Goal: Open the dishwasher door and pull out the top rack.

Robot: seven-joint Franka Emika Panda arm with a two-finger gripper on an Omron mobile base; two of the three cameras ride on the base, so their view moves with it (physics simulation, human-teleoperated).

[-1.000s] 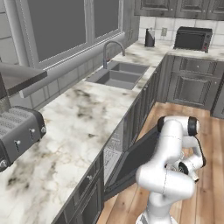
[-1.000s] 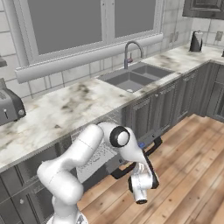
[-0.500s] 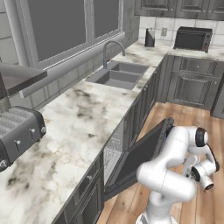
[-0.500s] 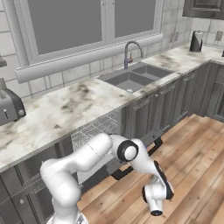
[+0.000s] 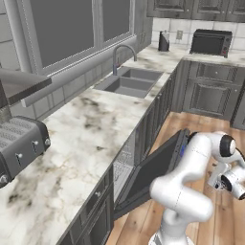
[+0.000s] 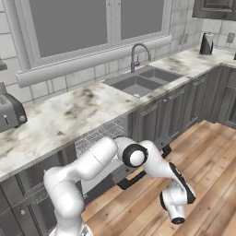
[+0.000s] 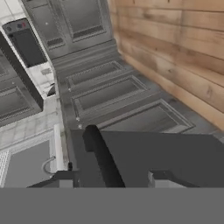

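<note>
Your gripper (image 6: 176, 216) hung low over the wooden floor (image 6: 207, 156), just off the free top edge of the dishwasher door (image 5: 155, 167), with bare boards around it. I could not tell whether its jaws were open. The smooth dark door slanted half-open beside it, its long bar handle (image 7: 101, 158) just ahead. A pale wire rack (image 5: 122, 162) sat inside, under the marble counter (image 5: 81, 139).

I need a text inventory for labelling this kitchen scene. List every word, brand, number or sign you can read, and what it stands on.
No readable text.
The dishwasher door carries only small blue lights on its top edge strip, no legible characters.
The toaster has small front controls, too blurred to read.
The toaster oven shows no legible marking.
</note>
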